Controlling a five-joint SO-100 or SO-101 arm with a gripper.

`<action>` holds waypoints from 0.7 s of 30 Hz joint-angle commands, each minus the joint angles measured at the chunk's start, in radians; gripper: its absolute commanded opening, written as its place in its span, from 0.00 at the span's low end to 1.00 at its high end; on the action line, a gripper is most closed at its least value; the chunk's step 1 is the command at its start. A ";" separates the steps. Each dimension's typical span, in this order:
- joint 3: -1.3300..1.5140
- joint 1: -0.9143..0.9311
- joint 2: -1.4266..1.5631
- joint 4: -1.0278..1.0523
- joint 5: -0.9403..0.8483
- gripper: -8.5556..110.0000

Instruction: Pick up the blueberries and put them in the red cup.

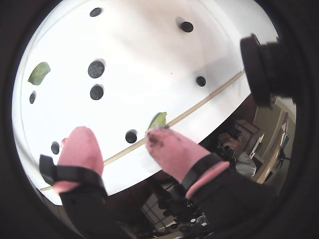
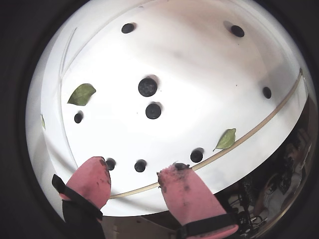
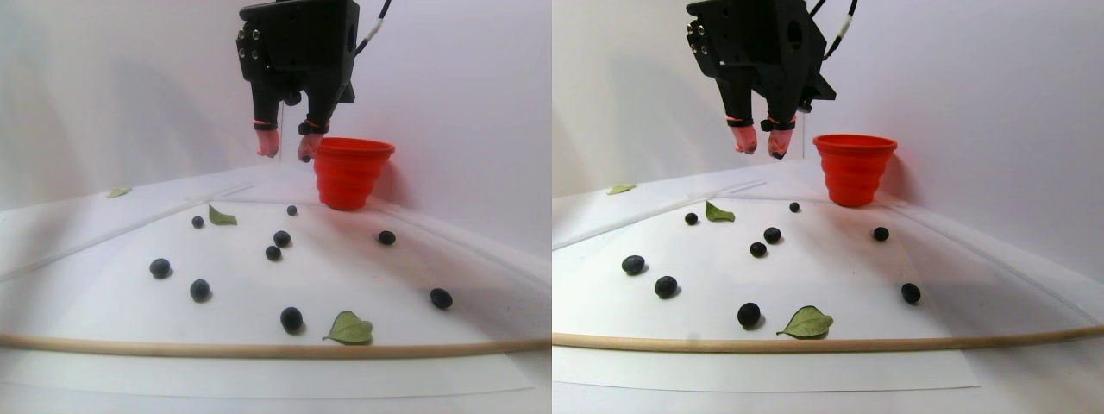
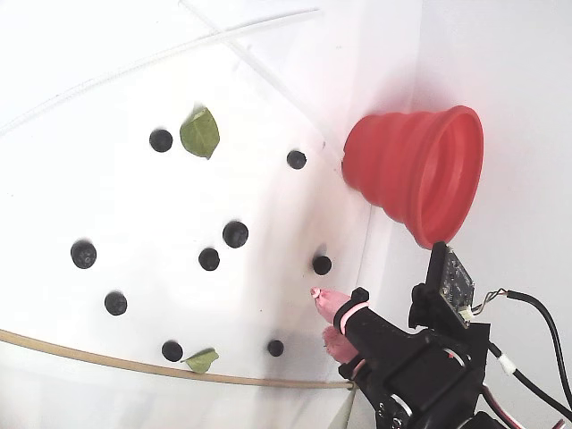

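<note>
Several blueberries (image 3: pixel 282 238) lie scattered on white paper, also seen as dark dots in the fixed view (image 4: pixel 235 234) and in both wrist views (image 1: pixel 96 69) (image 2: pixel 147 86). The red cup (image 3: pixel 349 177) stands upright at the back against the wall; in the fixed view the red cup (image 4: pixel 411 170) is at the upper right. My gripper (image 3: pixel 286 153) hangs high above the paper, just left of the cup's rim in the stereo pair view. It is open, its pink fingertips (image 1: pixel 79 139) apart with nothing between them. The gripper (image 4: pixel 323 315) (image 2: pixel 133 168) touches no berry.
Two green leaves (image 3: pixel 348 329) (image 3: pixel 221 216) lie among the berries. A thin wooden stick (image 3: pixel 259 349) runs along the paper's front edge. White walls close in behind and beside the cup. A black camera (image 1: pixel 264 64) juts in at the right of a wrist view.
</note>
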 commanded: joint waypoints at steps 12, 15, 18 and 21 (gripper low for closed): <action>-0.069 0.003 -0.123 -0.153 -0.026 0.24; -0.081 0.003 -0.161 -0.175 -0.029 0.24; -0.087 0.006 -0.192 -0.207 -0.032 0.24; -0.094 0.006 -0.222 -0.232 -0.035 0.24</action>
